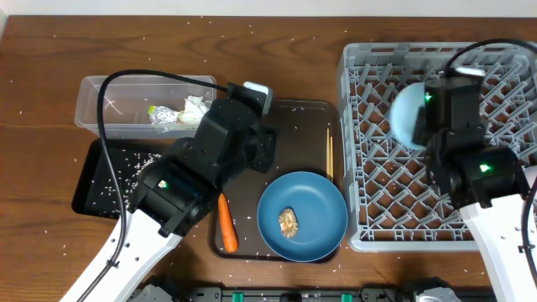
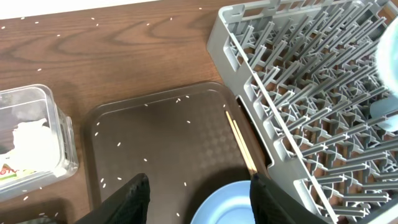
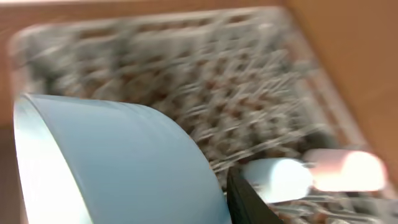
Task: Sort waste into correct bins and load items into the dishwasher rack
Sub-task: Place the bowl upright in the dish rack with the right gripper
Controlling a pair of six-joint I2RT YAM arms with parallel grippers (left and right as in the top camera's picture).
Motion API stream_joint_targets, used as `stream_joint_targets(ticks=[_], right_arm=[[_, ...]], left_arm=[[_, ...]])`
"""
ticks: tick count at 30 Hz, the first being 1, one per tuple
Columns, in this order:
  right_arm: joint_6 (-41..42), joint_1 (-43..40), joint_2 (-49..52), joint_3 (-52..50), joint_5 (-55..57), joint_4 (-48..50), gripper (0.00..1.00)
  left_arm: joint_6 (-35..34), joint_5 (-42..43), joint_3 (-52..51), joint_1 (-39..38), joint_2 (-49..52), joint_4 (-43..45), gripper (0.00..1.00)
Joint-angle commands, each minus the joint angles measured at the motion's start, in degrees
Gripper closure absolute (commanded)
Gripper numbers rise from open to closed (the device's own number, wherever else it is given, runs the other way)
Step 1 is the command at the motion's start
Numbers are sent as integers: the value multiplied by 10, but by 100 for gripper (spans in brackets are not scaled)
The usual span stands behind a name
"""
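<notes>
My left gripper [image 2: 199, 186] is open and empty, high over the dark brown serving tray [image 2: 155, 137], beyond the far left rim of the large blue plate [image 1: 315, 201]. A small brown food lump [image 1: 289, 221] lies on the plate. The orange carrot [image 1: 226, 222] lies on the tray left of the plate. The wooden chopsticks [image 1: 330, 155] lie along the tray's right edge. My right gripper [image 1: 422, 116] is shut on the light blue bowl [image 1: 407, 113] and holds it over the grey dishwasher rack [image 1: 377, 168]. The right wrist view is blurred.
The clear tub [image 1: 109, 117] at the back left holds the crumpled napkin [image 1: 195, 107] and the wrapper [image 1: 164, 115]. The black tray [image 1: 101, 180] in front of it holds rice grains. A light blue cup [image 3: 277, 177] and a pinkish cup [image 3: 345, 171] sit in the rack. Rice grains are scattered on the table.
</notes>
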Motion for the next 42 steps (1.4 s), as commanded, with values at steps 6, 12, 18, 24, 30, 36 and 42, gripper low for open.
stream_joint_targets(ticks=[6,12,18,24,30,36,42], right_arm=[[-23,-51,16,2,234,96,86],[-96,-80,69,2,234,139,86],[-171,-89,160,2,235,195,85],[-233,-75,240,2,250,251,84],[-257,-44,291,2,250,271,84],[-265,-35,335,2,250,279,83],[-304,-34,374,2,274,299,80]], left_arm=[[4,-7,5,2,-8,-5,47],[4,-7,5,2,-8,-7,48],[4,-7,5,2,-8,-15,48],[4,-7,5,2,-8,-18,48],[4,-7,5,2,-8,-18,48],[4,-7,5,2,-8,-29,47],[4,-7,5,2,-8,-31,47]])
